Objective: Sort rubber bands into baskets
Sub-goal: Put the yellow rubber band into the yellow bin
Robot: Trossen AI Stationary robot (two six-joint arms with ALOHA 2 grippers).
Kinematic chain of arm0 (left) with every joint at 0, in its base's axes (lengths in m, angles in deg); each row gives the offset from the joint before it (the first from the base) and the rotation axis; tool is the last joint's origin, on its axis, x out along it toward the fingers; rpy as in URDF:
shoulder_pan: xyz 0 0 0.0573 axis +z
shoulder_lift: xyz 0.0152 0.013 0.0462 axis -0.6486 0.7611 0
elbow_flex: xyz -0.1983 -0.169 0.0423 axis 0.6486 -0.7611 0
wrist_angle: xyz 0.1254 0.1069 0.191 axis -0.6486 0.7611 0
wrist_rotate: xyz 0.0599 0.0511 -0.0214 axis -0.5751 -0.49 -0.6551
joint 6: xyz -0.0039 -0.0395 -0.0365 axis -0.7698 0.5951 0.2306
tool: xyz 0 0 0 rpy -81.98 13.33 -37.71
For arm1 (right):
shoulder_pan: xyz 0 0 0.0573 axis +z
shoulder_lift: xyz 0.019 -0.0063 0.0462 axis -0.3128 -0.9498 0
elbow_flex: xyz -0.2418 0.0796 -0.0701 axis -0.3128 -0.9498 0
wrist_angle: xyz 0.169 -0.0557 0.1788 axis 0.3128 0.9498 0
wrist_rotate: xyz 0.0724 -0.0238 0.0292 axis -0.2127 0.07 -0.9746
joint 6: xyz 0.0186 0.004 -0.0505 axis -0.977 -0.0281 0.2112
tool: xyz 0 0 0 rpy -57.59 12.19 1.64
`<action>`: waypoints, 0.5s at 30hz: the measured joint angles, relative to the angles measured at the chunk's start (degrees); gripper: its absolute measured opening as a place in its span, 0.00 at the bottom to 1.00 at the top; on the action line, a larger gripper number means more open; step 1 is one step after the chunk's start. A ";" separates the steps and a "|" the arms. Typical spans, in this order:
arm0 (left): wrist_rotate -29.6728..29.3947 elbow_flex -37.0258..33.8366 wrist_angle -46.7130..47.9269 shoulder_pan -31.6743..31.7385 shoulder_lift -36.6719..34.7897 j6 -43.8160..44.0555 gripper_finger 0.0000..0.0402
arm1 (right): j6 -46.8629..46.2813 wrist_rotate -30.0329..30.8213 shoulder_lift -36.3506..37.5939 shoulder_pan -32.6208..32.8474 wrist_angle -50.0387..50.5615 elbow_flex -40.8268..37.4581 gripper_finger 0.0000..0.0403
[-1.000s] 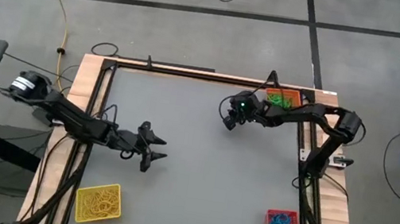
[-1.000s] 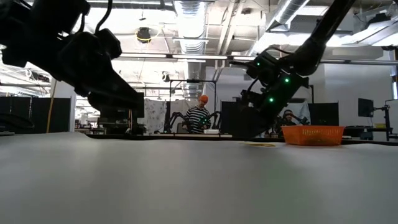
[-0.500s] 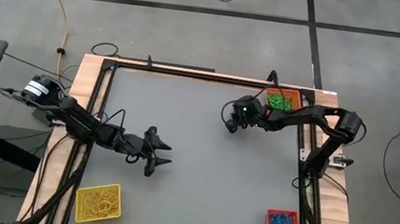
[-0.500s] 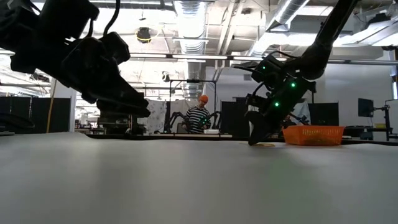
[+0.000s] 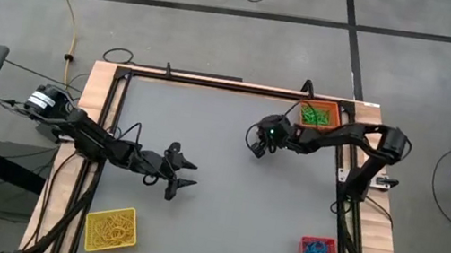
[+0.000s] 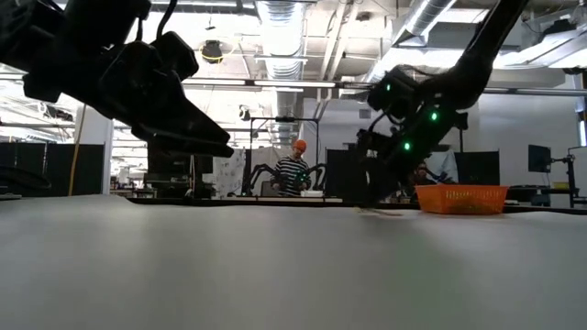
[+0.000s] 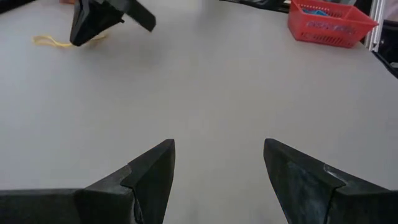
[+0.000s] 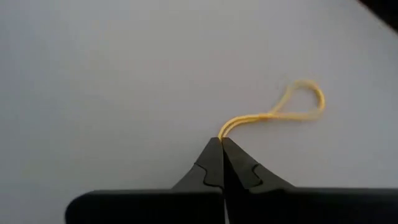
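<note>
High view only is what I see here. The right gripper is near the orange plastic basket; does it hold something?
Observer: Yes. The right gripper is shut on a thin yellow rubber band.
Operator: Is the band lifted already?
Observer: Its loop appears to lie on the grey table.
Operator: And the left gripper?
Observer: The left gripper is open and holds nothing.

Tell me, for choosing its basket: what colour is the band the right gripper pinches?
Yellow band, clearest in the right wrist view.
</note>
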 joint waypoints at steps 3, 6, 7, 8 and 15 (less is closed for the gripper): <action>-0.02 0.41 -0.03 0.00 0.00 -1.01 0.59 | 0.30 -0.14 2.96 1.88 -0.07 0.08 0.04; -0.02 0.82 0.11 0.02 0.00 -2.06 0.59 | 0.67 -0.03 6.37 3.96 0.59 0.08 0.04; -0.08 0.97 0.08 0.02 0.00 -2.40 0.59 | 0.68 -0.03 7.55 4.89 0.59 0.08 0.04; -0.34 1.16 0.07 0.02 0.00 -2.79 0.59 | 0.70 -0.14 8.76 5.84 0.58 0.10 0.04; -4.50 2.87 0.09 0.02 -0.02 -6.69 0.59 | 1.55 -2.77 15.06 13.46 0.53 0.10 0.04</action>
